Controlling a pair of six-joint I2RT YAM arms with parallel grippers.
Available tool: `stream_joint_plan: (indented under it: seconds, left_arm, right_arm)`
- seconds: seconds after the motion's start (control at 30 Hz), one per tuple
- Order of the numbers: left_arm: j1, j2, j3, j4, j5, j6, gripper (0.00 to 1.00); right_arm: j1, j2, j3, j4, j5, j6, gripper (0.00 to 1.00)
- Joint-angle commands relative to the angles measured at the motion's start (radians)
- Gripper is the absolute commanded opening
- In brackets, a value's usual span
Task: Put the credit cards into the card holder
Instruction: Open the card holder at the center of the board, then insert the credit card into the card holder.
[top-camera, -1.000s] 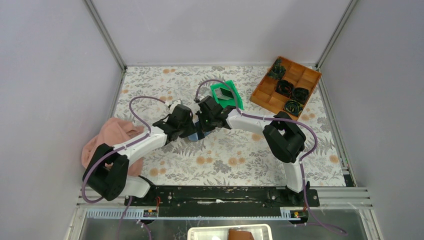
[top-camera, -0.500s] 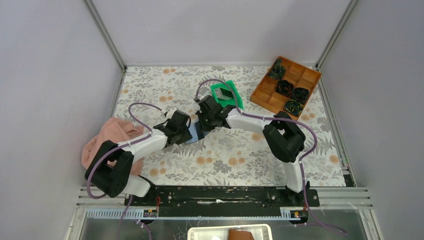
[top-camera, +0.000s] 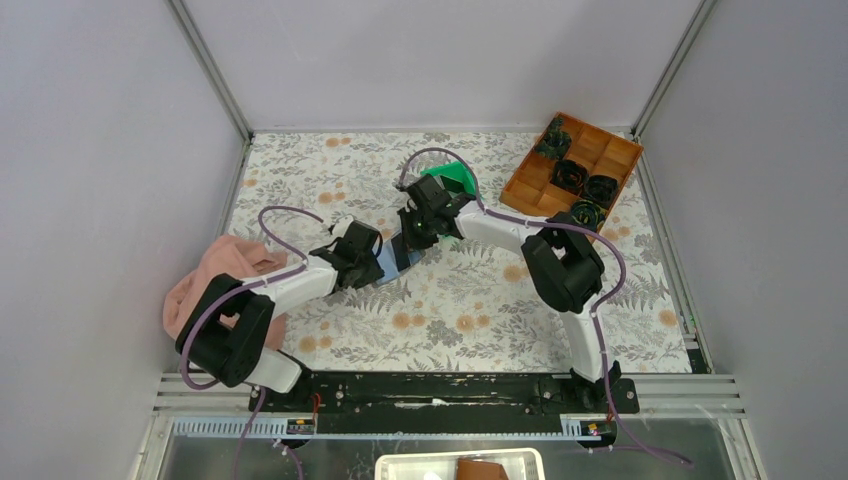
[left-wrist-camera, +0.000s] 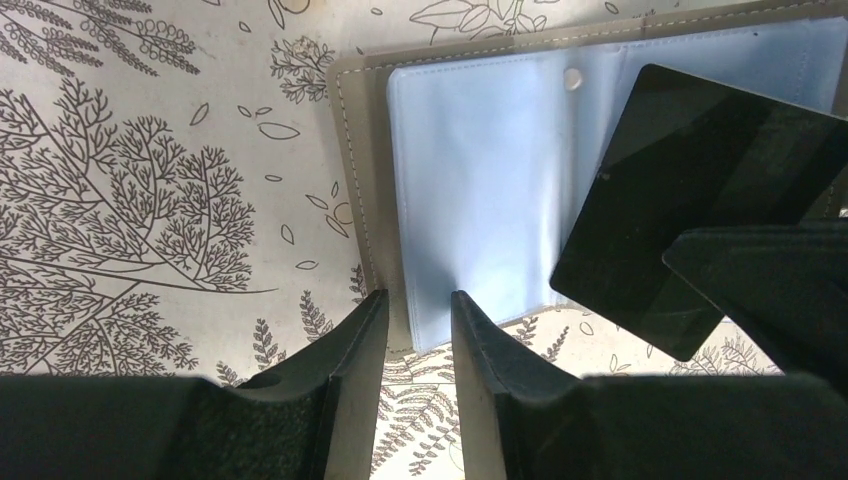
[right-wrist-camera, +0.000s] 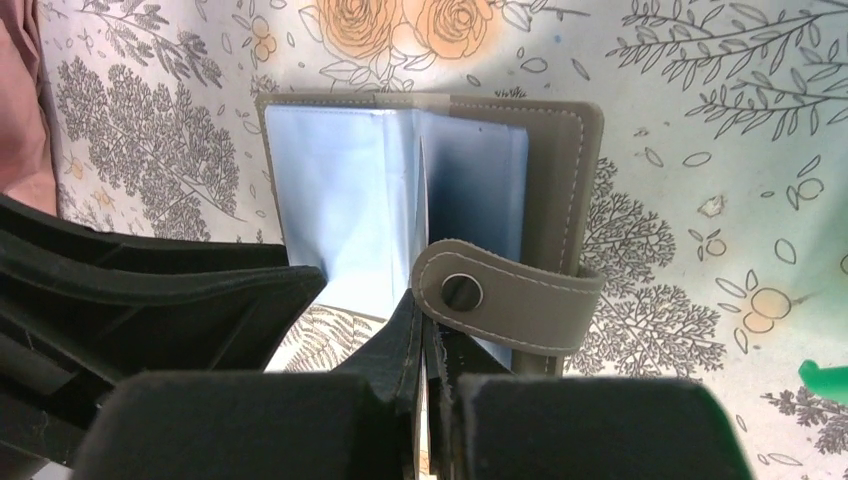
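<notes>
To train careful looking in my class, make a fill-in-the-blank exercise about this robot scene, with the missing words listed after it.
1. The thin dark rectangular credit card is pinched by the ___ arm's gripper.
2. The open grey folding card holder has a ___ plastic inside.
3. The crumpled cloth at the floral table's left edge is ___.
4. The brown compartment tray lies in the table's far ___ corner.
Missing words: right, blue, pink, right.

A green plastic bin (top-camera: 452, 178) sits on the floral-patterned desk (top-camera: 470, 310), with a brown wooden compartment tray (top-camera: 612, 152) at the far right corner and a crumpled pink cloth (top-camera: 215, 275) at left.
</notes>
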Motion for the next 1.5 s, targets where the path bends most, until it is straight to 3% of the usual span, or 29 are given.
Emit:
stream_joint_plan:
  seconds: [0.0,0.47,1.47]
  left_arm:
    - [0.016,0.037,0.004,0.016,-0.035,0.002,0.36]
    - [0.032,0.098,0.016,-0.030,-0.016,0.019,0.31]
    - [0.035,0.111,-0.009,-0.033,0.000,0.034,0.28]
  right_arm:
    - [-0.020,0.034,0.078,-0.060,-0.049,-0.017,0.00]
    - [-0.037,0.107,0.142,-0.129,-0.172,-0.047,0.00]
    - [-0.040,0.225,0.216,-0.108,-0.205,-0.006,0.00]
